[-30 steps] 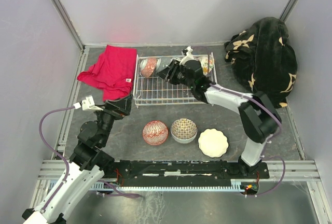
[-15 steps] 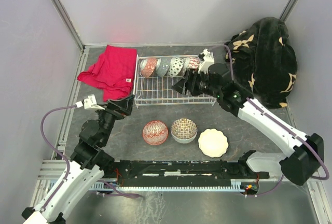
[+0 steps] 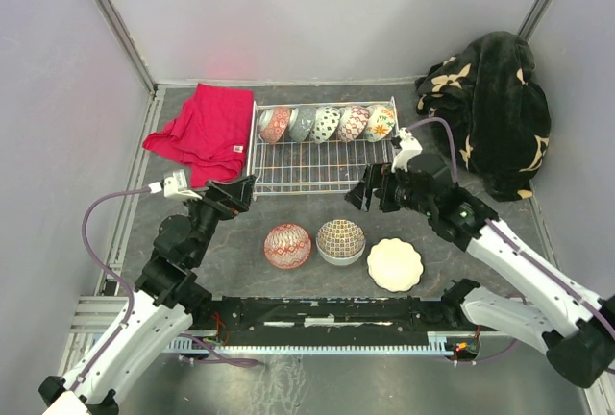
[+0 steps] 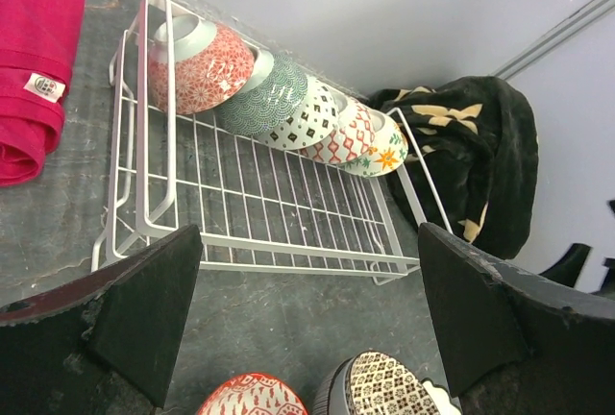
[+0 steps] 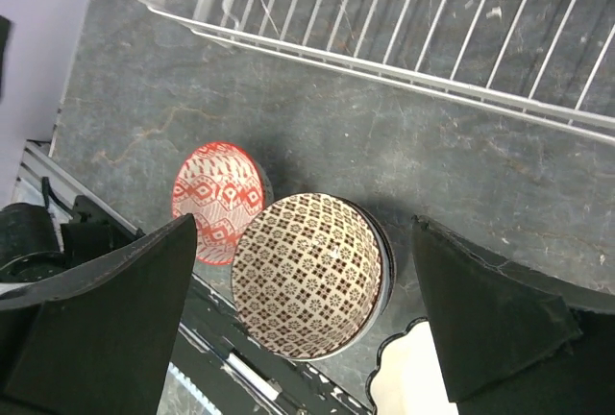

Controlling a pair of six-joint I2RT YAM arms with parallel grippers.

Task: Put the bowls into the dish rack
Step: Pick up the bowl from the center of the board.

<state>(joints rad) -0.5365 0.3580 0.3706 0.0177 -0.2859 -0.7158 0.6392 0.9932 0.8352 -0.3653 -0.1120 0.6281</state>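
So, five bowls (image 3: 327,124) on edge along dish rack (image 3: 317,177) far rail, leaning to save room. Three wait on table (image 3: 298,206). Right gripper (image 3: 370,194) wide apart over brown-patterned bowl (image 5: 307,276); left gripper (image 3: 235,189) spread, empty.

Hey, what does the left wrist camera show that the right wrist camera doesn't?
Left wrist only: five bowls lined up on edge in the dish rack, plus the black floral blanket. Right wrist only: the black base rail. Both: the rack's wires, the red cloth, the red lattice bowl and the brown-patterned bowl outside it.
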